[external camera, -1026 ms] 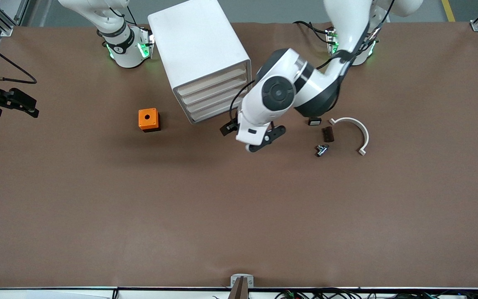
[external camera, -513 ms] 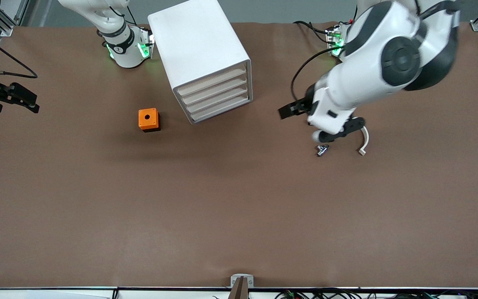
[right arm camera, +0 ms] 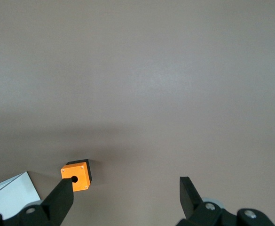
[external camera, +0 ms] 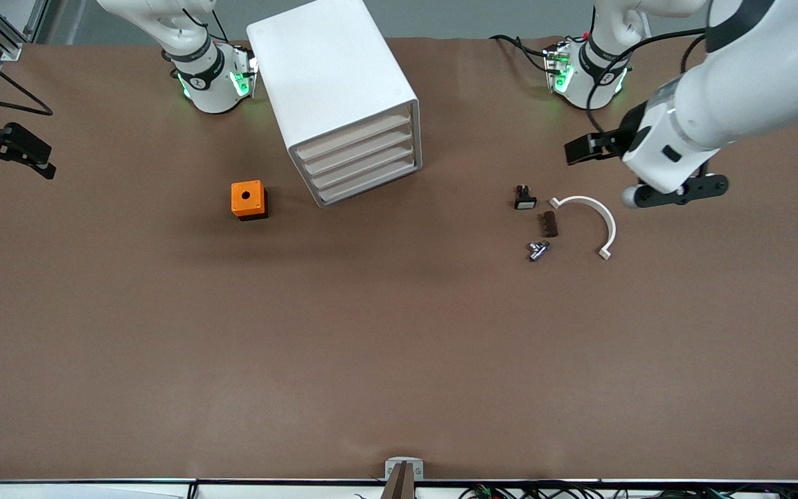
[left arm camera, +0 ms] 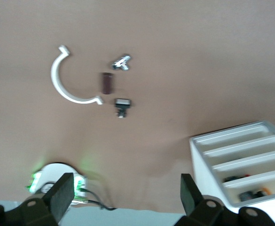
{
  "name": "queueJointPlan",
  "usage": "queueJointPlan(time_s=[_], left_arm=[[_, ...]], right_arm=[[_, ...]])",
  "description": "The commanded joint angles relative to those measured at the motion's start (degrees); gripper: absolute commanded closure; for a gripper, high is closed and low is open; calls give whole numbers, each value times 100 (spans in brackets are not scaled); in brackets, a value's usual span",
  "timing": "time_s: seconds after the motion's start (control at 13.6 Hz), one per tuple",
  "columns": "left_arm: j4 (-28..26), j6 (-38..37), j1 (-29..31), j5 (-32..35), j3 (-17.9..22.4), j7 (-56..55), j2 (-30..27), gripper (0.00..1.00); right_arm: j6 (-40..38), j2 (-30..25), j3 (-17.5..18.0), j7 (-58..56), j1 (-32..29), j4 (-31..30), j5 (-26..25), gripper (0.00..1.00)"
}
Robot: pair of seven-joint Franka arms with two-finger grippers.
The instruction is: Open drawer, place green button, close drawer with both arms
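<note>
The left arm is moving, the right is parked clear, nothing in hand. Left gripper [external camera: 683, 190] hangs over the surface [external camera: 399, 346] at the left arm's end, just off the white curved clamp [external camera: 596, 218]. Its fingers [left arm camera: 62, 195] are spread fully wide and empty. Right gripper [external camera: 14, 147] waits at the edge of the right arm's end, fingers [right arm camera: 189, 193] equally wide and empty, its wrist view looking down on the orange cube [external camera: 249, 199]. The drawer [external camera: 370, 186], lowest of four in the white cabinet [external camera: 330, 76], sits flush with the three above it, so the opening step doesn't look started. The button [external camera: 537, 250] is what I take the small metallic, green-tinted part to be. It lies on its side in the loose cluster toward the left arm's end, nearer the front camera than the brown block [external camera: 548, 224] and the black switch [external camera: 525, 199], apart from both. The layout suits a split: parts within the left arm's reach, and the cabinet face angled toward the open middle so either arm can get at the front strip. The left wrist view shows small dark parts [left arm camera: 252, 194] already in two drawers, can't tell which. The button is tiny and low, so it needs a centred, near-vertical pinch. The neighbouring parts leave enough room for the fingers.
</note>
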Motion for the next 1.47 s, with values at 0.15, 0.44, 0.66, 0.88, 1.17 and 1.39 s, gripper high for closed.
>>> queueJointPlan(time_s=[0.15, 0.44, 0.66, 0.88, 1.17, 1.39], left_arm=[[-167, -236, 689, 381, -46, 881, -362, 1], [-220, -280, 1156, 609, -55, 1409, -371, 1], [-325, -271, 1253, 820, -55, 1445, -388, 1], [-334, -271, 1516, 935, -46, 1980, -406, 1], [-395, -96, 1649, 979, -55, 2087, -379, 1], [-719, 351, 1666, 979, -46, 2358, -458, 1]], right_arm=[[109, -84, 61, -75, -124, -160, 61, 0], [109, -84, 61, -75, -124, -187, 61, 0], [126, -84, 69, -75, -115, -186, 61, 0], [153, -110, 52, -66, -133, -186, 340, 0], [135, -128, 43, -75, -142, -186, 386, 0], [126, -128, 43, -75, -133, -186, 386, 0]])
